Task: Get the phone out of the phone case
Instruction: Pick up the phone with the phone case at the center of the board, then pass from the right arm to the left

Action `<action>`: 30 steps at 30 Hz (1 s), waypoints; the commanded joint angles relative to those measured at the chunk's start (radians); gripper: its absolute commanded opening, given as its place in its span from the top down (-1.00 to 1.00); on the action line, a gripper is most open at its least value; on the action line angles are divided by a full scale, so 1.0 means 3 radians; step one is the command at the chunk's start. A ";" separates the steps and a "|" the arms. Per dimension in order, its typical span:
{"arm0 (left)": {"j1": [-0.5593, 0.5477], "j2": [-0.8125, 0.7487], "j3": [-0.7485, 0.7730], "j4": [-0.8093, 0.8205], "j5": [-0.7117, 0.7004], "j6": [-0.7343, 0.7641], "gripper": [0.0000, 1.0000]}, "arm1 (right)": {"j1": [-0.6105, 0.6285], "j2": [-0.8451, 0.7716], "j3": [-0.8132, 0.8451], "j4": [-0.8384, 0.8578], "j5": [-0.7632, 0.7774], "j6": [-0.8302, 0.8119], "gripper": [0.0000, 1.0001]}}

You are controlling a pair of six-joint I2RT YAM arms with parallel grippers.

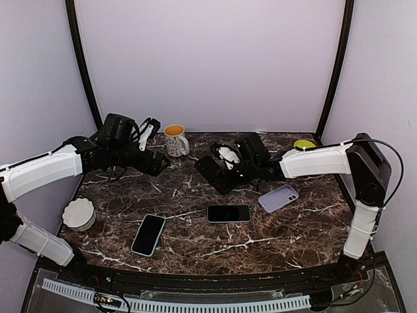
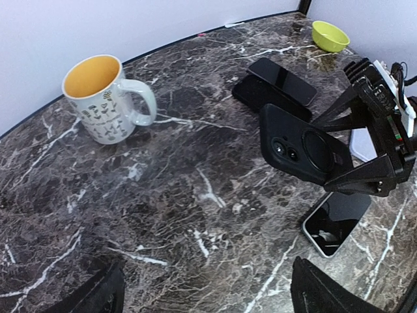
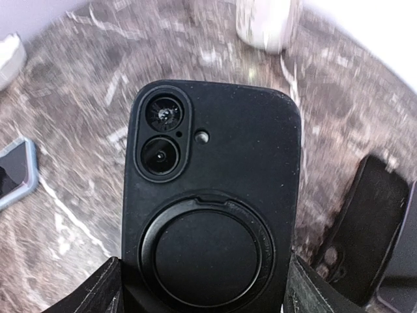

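Two things are nearly lost from above, tucked behind the right arm: a glossy slab (image 2: 283,78) and a matte slab (image 2: 255,98). The left wrist view catches them, touching or overlapping, hard to say which. Phone or bare case? Can't tell for either.

Now the right fingers (image 3: 103,297): they're clamped on one end of the case (image 3: 215,163), holding it in the air above the table (image 1: 195,253), camera end pointing toward the left arm. The phone (image 3: 163,116) is inside it, with two lenses showing through the cutout. The screen side faces away in every view. The finger bases are cut off at the frame's bottom edge, and the background there is blurred.

The left fingers (image 2: 98,297) are spread wide with nothing between them. Only their tips poke into the bottom of the left wrist view, short of the case and not touching it.

The lilac case (image 1: 278,198) lies flat, and I can't say whether it's filled.

The count:
- One mug (image 1: 174,139).
- One green bowl (image 2: 329,36).
- One white dish (image 1: 79,214).
- Six phone-shaped things: the held one, the two slabs, the lilac case, a blue-edged phone (image 1: 148,235) and a black phone (image 1: 229,213), those last two screen up.
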 commanded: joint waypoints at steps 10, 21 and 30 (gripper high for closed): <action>0.0018 -0.0042 0.0162 0.0339 0.1489 -0.0384 -0.64 | 0.0036 -0.0912 -0.0621 0.0878 -0.0613 0.0315 0.14; 0.0011 0.0120 -0.0039 0.1362 0.2009 -0.1882 -0.37 | 0.0260 -0.1203 -0.0885 0.1103 -0.0286 -0.0046 0.15; 0.0007 0.0339 0.0074 0.1120 0.2188 -0.2004 -0.33 | 0.0397 -0.1323 -0.0922 0.1226 -0.0139 -0.0250 0.15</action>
